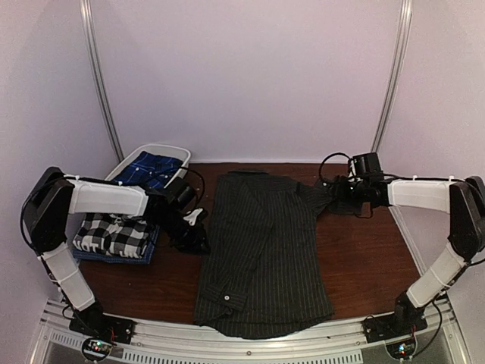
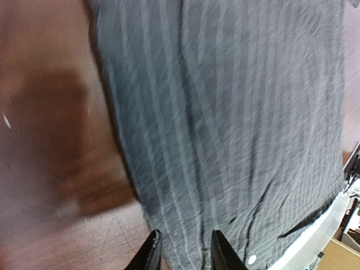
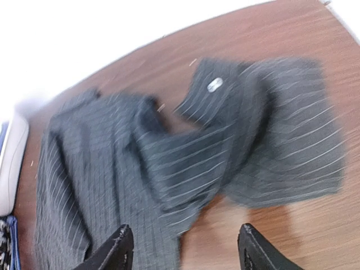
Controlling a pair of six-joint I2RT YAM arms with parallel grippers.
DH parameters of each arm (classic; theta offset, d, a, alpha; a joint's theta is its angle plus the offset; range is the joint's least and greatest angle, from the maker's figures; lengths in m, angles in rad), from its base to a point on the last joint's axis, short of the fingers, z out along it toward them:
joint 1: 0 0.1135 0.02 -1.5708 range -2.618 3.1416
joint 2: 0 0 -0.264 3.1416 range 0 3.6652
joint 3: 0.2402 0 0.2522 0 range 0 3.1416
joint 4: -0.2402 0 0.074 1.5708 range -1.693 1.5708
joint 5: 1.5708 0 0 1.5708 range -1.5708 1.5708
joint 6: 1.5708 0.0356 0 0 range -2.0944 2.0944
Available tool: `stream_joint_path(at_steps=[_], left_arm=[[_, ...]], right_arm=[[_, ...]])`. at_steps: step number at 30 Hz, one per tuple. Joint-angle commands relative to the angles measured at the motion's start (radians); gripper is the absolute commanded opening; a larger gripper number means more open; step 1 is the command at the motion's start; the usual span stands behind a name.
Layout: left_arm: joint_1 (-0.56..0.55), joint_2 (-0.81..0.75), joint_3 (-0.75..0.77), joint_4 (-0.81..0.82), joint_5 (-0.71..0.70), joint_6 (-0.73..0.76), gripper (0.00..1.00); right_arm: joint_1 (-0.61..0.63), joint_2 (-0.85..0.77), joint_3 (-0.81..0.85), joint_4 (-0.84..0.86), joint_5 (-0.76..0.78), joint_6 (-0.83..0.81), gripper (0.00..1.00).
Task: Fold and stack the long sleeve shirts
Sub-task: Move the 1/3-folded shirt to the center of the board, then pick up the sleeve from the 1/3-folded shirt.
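The pinstriped shirt (image 1: 261, 250) is matt woven cloth, softly creased; the table (image 1: 371, 250) beneath is smooth reddish-brown wood (faintly scratched), and the bin (image 1: 165, 148) looks like smooth white plastic.

A white bin (image 1: 161, 147) sits on the wooden table (image 1: 364, 250).

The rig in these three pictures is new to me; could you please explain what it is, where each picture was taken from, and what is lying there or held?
Two robot arms are bolted at the near edge of a table. The wide picture looks down from above and behind them; the other two come from wrist cameras, so the black prongs at the bottom are each arm's own fingers. A pinstriped shirt lies spread in the middle. At the left is a folded checked shirt, and behind it a white bin holds blue cloth. The left gripper and right gripper both stand open by the pinstriped shirt, holding nothing.
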Motion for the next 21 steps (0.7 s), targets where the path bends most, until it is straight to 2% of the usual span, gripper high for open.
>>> stream_joint_path(at_steps=[1,5,9,12,15,21], left_arm=[[0.010,-0.005,0.117,-0.042,-0.078,0.055,0.33],[0.015,0.026,0.207,-0.043,-0.095,0.087,0.34],[0.022,0.056,0.279,-0.042,-0.068,0.100,0.34],[0.024,0.074,0.319,-0.036,-0.075,0.106,0.34],[0.025,0.089,0.342,-0.011,-0.060,0.099,0.34],[0.025,0.118,0.367,0.012,-0.031,0.089,0.35]], right_arm=[[-0.149,-0.057,-0.024,0.008,-0.047,-0.028,0.68],[-0.273,-0.042,-0.037,0.060,-0.141,-0.010,0.72],[-0.365,0.003,-0.043,0.100,-0.175,-0.015,0.69],[-0.418,0.048,-0.063,0.148,-0.229,-0.014,0.63],[-0.438,0.127,-0.050,0.176,-0.303,-0.037,0.63],[-0.440,0.241,-0.014,0.207,-0.342,-0.055,0.62]])
